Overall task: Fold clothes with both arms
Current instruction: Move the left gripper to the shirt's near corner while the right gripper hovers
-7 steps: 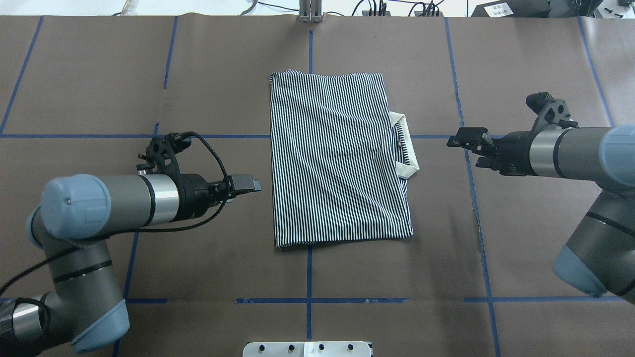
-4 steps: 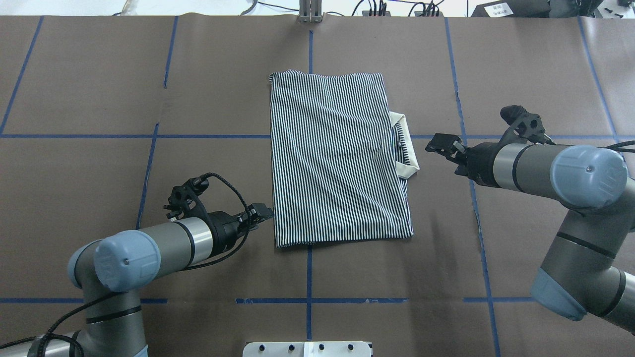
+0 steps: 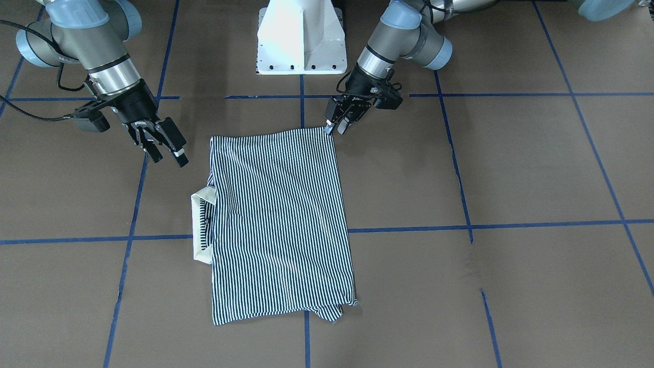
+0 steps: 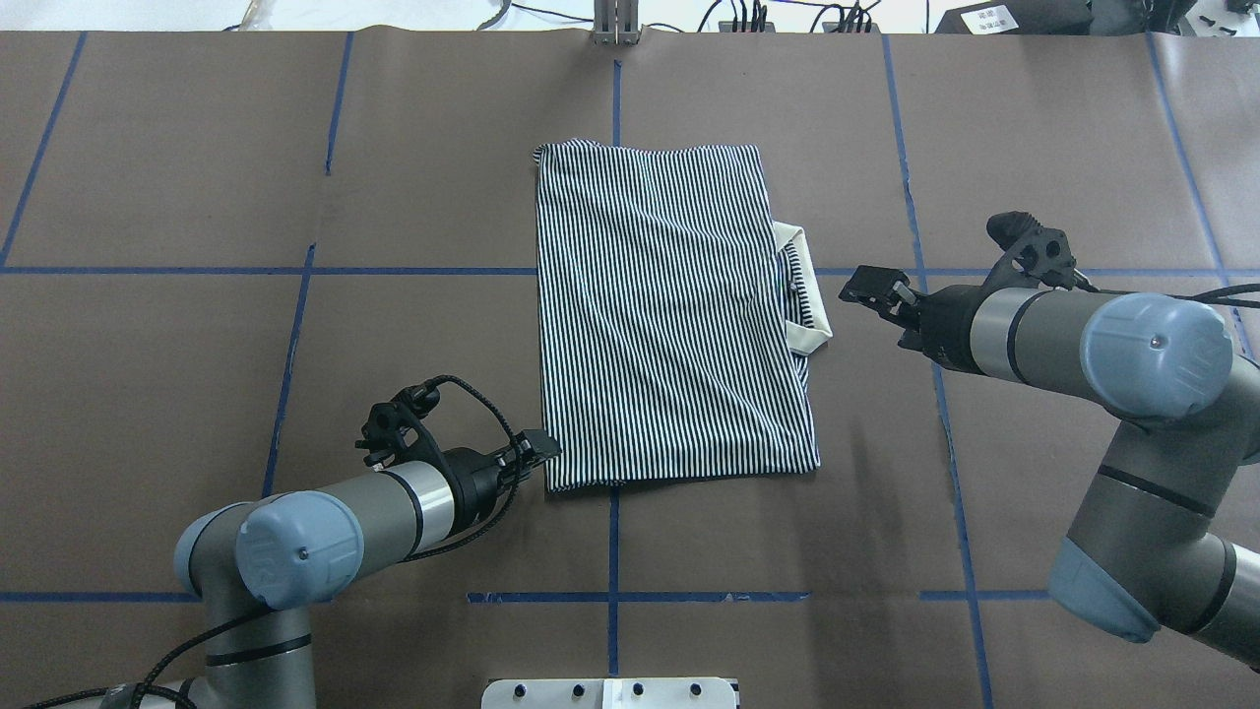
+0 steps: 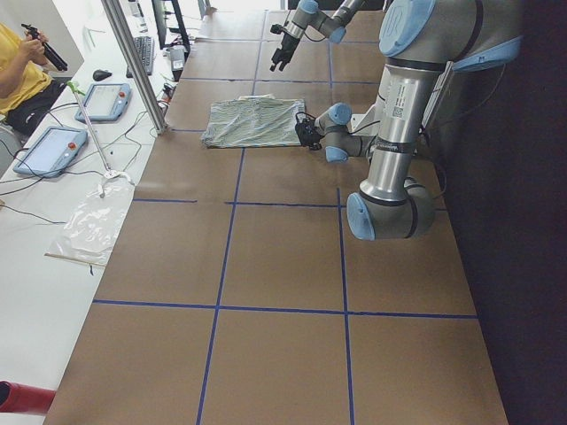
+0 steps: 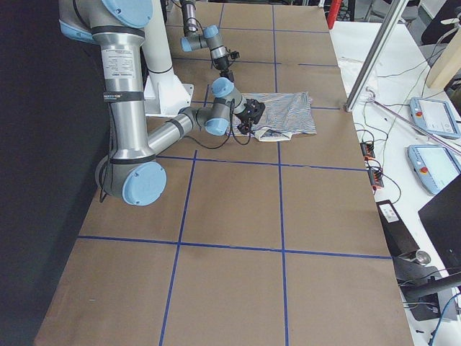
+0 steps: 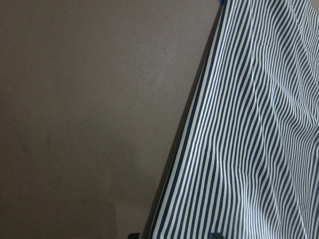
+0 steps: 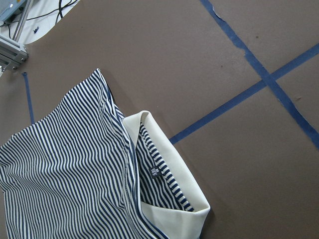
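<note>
Both arms have closed in on the garment since the earlier overhead views: the left arm has swung down from the middle of the shirt's left edge to its near-left corner, and the right arm has advanced toward the collar.

Left gripper (image 4: 539, 449): jaws parted and holding nothing; in its wrist view the two dark fingertips stand either side of the striped edge; whether they touch the cloth cannot be told.

Right gripper (image 4: 870, 288): jaws spread wide and empty, as the front-facing view shows; it hangs near the collar (image 4: 813, 295) but clearly apart from it.

Polo shirt (image 4: 660, 315): lies flat at the middle of the table (image 4: 197, 197), already folded into a narrow rectangle; its long axis runs away from the robot; the cream collar sticks out of the right long edge, facing the right gripper.

Governing relation: the shirt lies between the two grippers, to the right of the left one and to the left of the right one; the left gripper is the nearer, already at the near-left corner, so a grasp there probably comes first; the right gripper must still cross bare table to reach the collar side.
</note>
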Controlling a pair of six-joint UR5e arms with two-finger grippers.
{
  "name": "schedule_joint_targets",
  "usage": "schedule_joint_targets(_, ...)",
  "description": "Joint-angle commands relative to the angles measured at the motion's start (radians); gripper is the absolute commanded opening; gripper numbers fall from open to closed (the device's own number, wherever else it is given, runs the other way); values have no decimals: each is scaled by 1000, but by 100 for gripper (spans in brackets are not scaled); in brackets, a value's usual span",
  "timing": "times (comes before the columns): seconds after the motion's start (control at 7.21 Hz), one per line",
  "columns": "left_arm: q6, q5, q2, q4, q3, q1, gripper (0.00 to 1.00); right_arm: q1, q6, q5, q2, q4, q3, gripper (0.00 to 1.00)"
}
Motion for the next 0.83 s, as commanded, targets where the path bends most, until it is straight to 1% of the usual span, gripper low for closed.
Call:
schedule_joint_targets(0.0, -2, 2, -15, 8, 6, 15, 57, 0, 0, -7, -3, 0, 2, 98)
schedule_joint_targets(0.28, -2, 3, -37, 49, 7, 15, 57, -2, -1, -7, -6, 0, 5, 98)
schedule_joint_targets(0.69, 6, 2, -35, 51, 9, 15, 57, -2, -1, -7, -6, 1, 5, 98)
